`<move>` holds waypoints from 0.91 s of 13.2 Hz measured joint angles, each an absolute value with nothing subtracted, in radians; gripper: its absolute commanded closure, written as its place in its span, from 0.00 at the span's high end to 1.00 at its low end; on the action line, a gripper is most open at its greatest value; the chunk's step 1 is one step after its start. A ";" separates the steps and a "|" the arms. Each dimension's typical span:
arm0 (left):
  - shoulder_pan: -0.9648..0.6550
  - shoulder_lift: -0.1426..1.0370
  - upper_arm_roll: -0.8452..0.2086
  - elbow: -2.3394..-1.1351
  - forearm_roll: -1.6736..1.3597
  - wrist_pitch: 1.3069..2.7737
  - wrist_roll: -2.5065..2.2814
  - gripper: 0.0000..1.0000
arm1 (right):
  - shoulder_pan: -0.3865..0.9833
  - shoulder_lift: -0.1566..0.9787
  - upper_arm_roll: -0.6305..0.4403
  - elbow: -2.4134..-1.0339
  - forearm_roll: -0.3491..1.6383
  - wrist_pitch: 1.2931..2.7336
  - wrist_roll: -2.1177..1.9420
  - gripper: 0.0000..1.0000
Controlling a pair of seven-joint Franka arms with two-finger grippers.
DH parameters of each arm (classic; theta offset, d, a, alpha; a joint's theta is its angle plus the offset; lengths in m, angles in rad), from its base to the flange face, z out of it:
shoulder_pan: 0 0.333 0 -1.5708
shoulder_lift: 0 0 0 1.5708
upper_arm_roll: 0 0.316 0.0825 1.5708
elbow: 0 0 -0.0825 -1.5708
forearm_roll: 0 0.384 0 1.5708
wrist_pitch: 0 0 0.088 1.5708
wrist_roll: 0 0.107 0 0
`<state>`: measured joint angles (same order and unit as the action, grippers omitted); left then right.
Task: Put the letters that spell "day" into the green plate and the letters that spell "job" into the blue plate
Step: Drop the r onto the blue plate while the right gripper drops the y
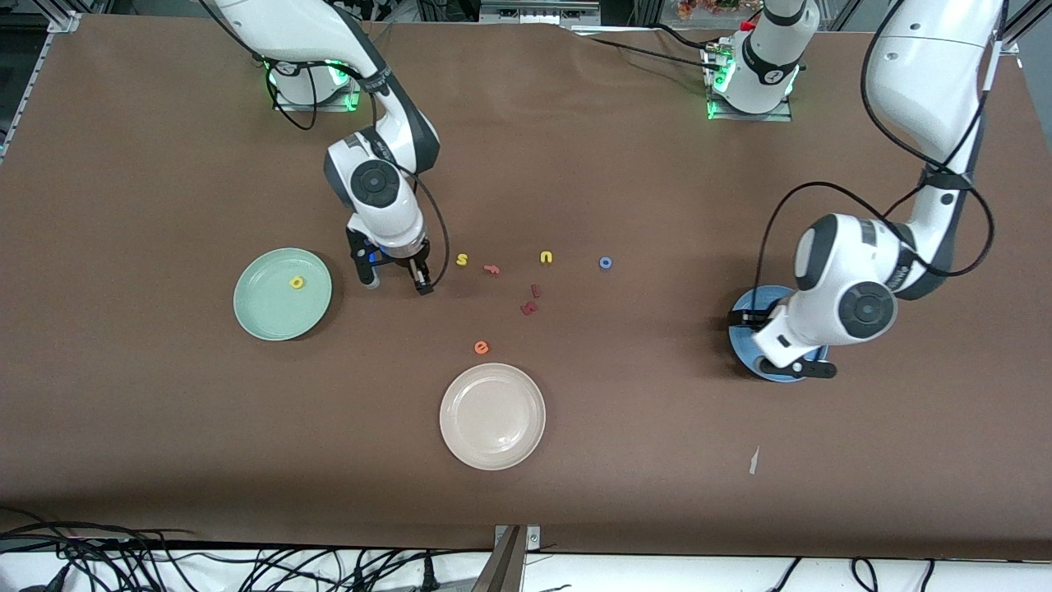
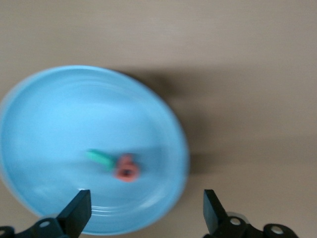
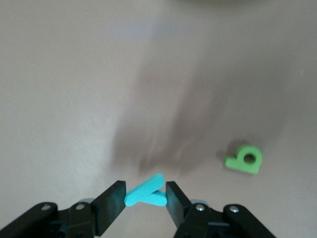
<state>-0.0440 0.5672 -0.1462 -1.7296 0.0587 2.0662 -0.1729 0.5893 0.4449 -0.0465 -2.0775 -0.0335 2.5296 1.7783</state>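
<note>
Right gripper (image 3: 143,198) fingers pinch teal "y" (image 3: 144,194) off surface, green "a" (image 3: 243,158) beside; next carry to green plate (image 1: 283,293); left gripper (image 2: 143,213) fingers wide, empty over blue plate (image 2: 59,114) w/ "j" (image 2: 99,157), "b" (image 2: 127,168).

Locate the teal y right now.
The teal y sits between the right gripper's fingers, shut on it, low over the table beside the green plate; the green a lies close by on the table.

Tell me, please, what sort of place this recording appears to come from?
Probably a robotics lab: two arms stand bolted along a brown-covered table, loose cables trail below its edge, and foam letters such as the blue ring "o" lie scattered by the beige plate.
</note>
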 measured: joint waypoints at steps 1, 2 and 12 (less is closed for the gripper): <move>-0.047 0.567 -0.190 -1.730 0.059 2.066 -0.236 1.00 | 0.586 0.429 -0.070 -2.073 -0.034 2.502 1.755 0.00; -0.053 0.567 -0.232 -1.733 0.059 2.070 -0.303 1.00 | 0.576 0.416 -0.096 -2.070 -0.034 2.474 1.716 0.00; -0.189 0.494 -0.396 -2.018 0.130 2.368 -0.841 0.98 | 0.380 0.357 -0.228 -2.105 -0.035 2.282 1.155 0.98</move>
